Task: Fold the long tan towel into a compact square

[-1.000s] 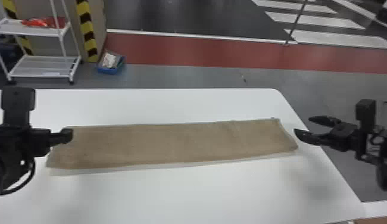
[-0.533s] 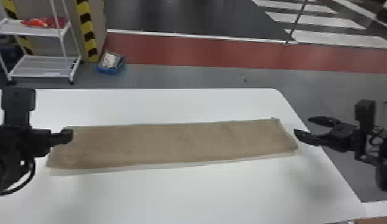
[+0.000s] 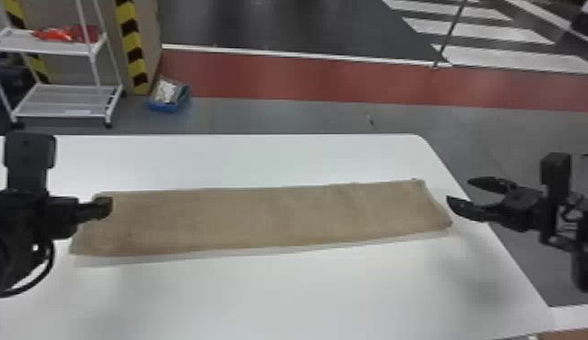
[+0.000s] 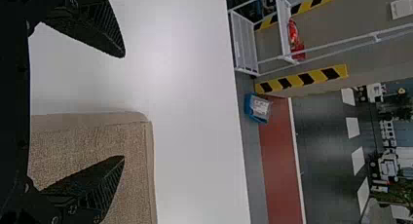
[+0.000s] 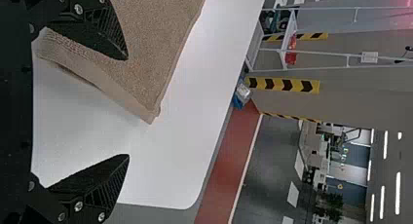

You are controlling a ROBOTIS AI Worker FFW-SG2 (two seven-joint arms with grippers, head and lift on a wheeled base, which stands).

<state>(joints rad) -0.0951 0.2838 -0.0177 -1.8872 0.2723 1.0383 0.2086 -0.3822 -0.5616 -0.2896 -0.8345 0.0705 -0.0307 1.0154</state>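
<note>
Nothing has shifted: the towel (image 3: 261,219) lies long on the desk (image 3: 279,298), both sets of jaws spread near its left and right ends. Folding seems still ahead.

I see the towel (image 3: 261,217) tan, finely textured, one long narrow strip, lying flat across the table (image 3: 284,298), long sides running left to right. Near edge has a paler band along it. Both short ends slant, near corners farther out than far ones. Faint creasing toward the right end. Right-end edge looks thick in my right wrist view, maybe stacked layers, though I can't count them.
</note>
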